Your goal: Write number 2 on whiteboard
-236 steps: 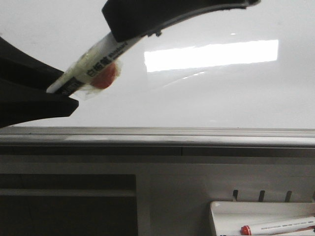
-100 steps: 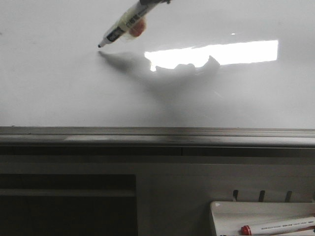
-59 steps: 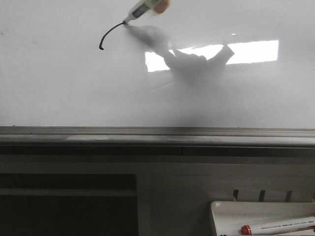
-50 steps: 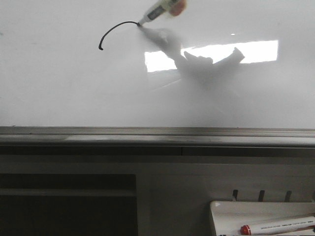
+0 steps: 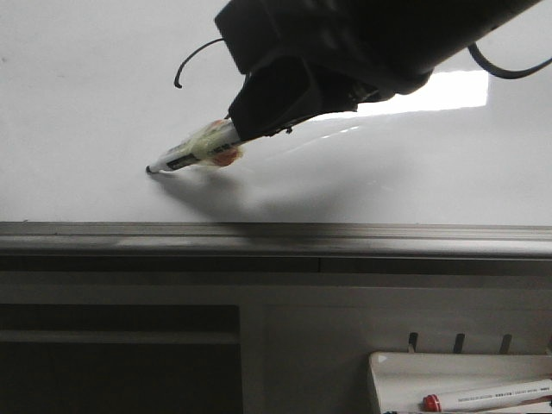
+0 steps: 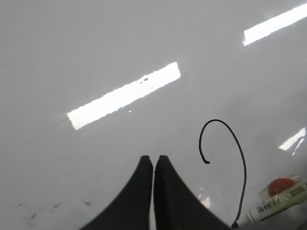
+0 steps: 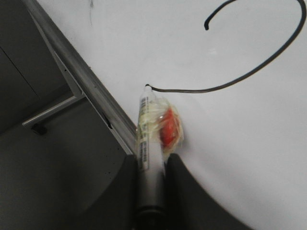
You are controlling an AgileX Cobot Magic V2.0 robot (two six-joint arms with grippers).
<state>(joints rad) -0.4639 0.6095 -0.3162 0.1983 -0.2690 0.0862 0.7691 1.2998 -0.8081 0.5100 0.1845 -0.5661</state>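
The number 2 [image 7: 268,57] was only partly there on the whiteboard [image 5: 78,112] — the hooked top and the long curve down to the lower left were drawn, but no flat base stroke yet. Half a second before, the line was just a short arc near the top of the board with the pen tip up at its right end; by this moment the tip had swept down and left, and the right wrist view showed the curve running all the way to where the marker [image 7: 151,143] touched the surface. So the curved part looked finished, and I'd guess the base stroke to the right came next, close above the grey rail [image 5: 276,237] at the board's lower edge, which doesn't leave much room below. The right gripper [image 7: 149,191] was clamped on the marker's barrel, with a wad of tape and a red bit stuck on the side of the pen, and the arm's dark bulk covered most of the digit in the front view — only the hook poked out at the left. The left gripper [image 6: 153,165] hung off to the side with its tips pressed together, holding nothing, apart from the writing. Down at the lower right, a spare marker [image 5: 487,398] with a red cap lay in a small white tray [image 5: 388,371], well apart from the action. If the tip lifts or skids on that glossy surface, the base will probably come out broken.
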